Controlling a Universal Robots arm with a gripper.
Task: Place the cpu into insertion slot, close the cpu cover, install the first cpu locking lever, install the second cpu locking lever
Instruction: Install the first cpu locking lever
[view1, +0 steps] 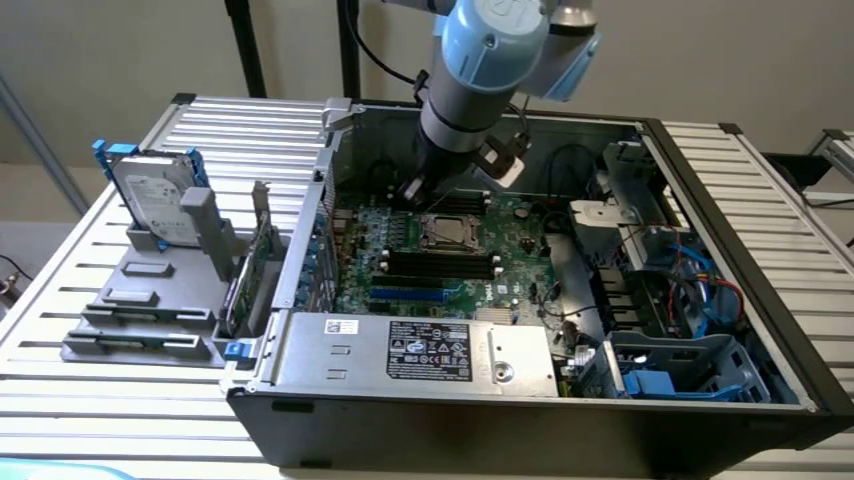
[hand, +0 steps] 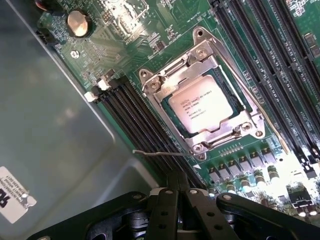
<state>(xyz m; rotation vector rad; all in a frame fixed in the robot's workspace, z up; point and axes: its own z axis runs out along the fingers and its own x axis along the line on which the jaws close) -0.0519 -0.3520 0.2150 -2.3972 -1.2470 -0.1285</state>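
Observation:
The cpu, pale silver with printed text, lies flat in the insertion slot. The cpu cover, a silvery frame, is folded down around the chip. One thin locking lever sticks out sideways from the socket's corner, close to my fingers. A second lever runs along the socket's other side. My gripper is shut, its black fingers pressed together with nothing between them. In the exterior view the gripper hangs just behind the socket on the green board.
Black memory slots flank the socket on both sides. The open case has a grey wall, a power supply at the front, and a blue drive cage at the exterior view's right. A hard drive stands outside.

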